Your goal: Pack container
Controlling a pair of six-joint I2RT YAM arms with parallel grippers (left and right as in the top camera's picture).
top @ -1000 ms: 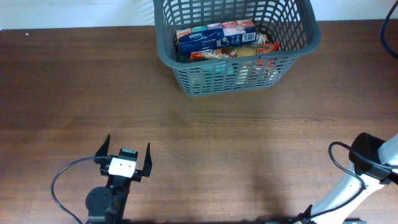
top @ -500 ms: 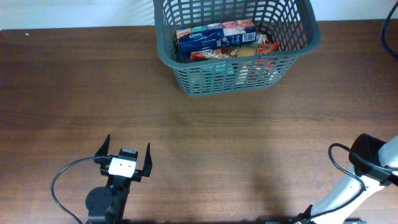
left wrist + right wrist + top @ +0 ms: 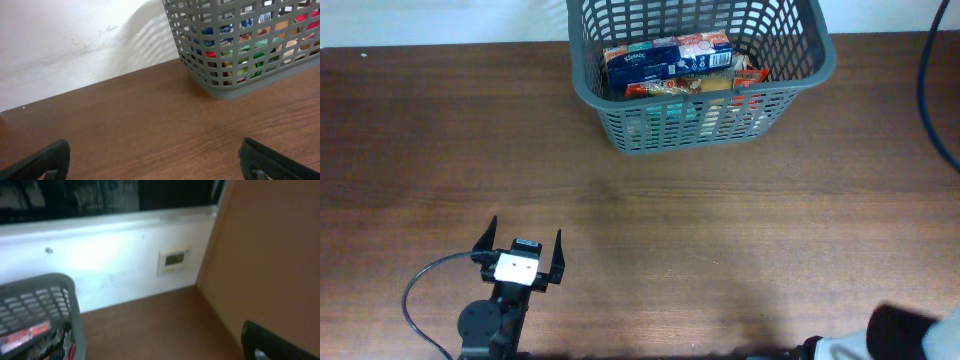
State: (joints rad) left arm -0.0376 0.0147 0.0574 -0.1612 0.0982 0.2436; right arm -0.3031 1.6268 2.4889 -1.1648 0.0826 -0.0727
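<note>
The container, a dark grey lattice basket (image 3: 670, 125), stands at the far middle-right of the table. It holds a blue tissue box (image 3: 665, 57) and several snack packets. It also shows in the left wrist view (image 3: 225, 75) and in the blurred right wrist view (image 3: 45, 280). My left gripper (image 3: 520, 262) is open and empty near the table's front left, far from the basket; the left wrist view (image 3: 155, 170) shows only bare wood between its fingers. My right arm (image 3: 905, 335) is high in the front right corner. Both fingers of my right gripper (image 3: 165, 356) show, wide apart, with nothing held.
The brown wooden table (image 3: 720, 220) lies between the arms and the basket. A white wall (image 3: 75, 35) runs behind the table's far edge. A wood-coloured panel (image 3: 270, 255) stands at the right. A dark cable (image 3: 930, 90) hangs at the right edge.
My right arm has drawn back towards the front right corner and now mostly leaves the overhead view. The left arm and the basket have not moved.
</note>
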